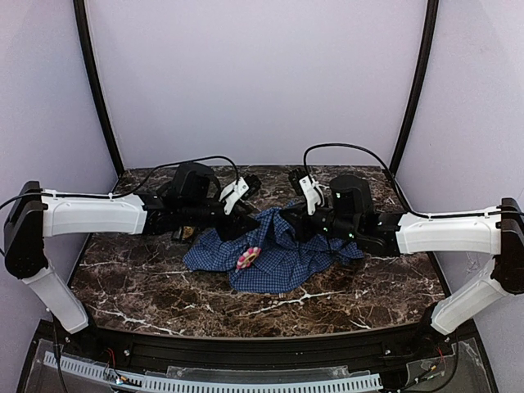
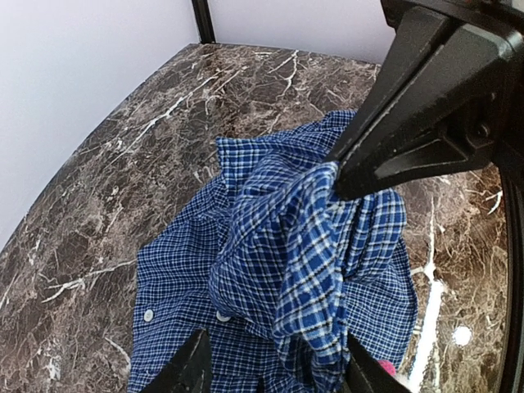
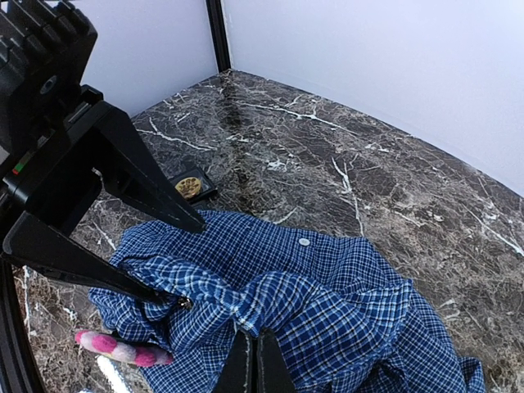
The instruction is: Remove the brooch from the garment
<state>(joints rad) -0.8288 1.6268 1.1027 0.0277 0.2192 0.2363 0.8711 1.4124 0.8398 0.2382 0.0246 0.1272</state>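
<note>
- The left gripper (image 2: 276, 336) stood about half open. Its two fingers (image 2: 187, 375) sat either side of a raised fold of the shirt (image 2: 246, 270). One finger lay against the cloth, but the jaws did not clamp it.
- The right gripper (image 3: 252, 340) was pinched tight on the same shirt, with its fingers together and cloth caught between them. In the left wrist view that pinch held a peak of fabric up off the table (image 1: 147, 286).
- The two grippers faced each other tip to tip over the far part of the shirt, at mid-table.
- The shirt lay crumpled in the middle of the dark marble table and spread towards the near right.
- The brooch (image 1: 248, 259), a pink and white flower, sat on the near-left part of the shirt. It was on the near side of both grippers and touched by neither. Its pin could not be made out.
- A white button (image 3: 304, 241) showed on the flatter cloth.
- A small black piece with a gold disc (image 3: 190, 186) lay on the table just left of the shirt.
</note>
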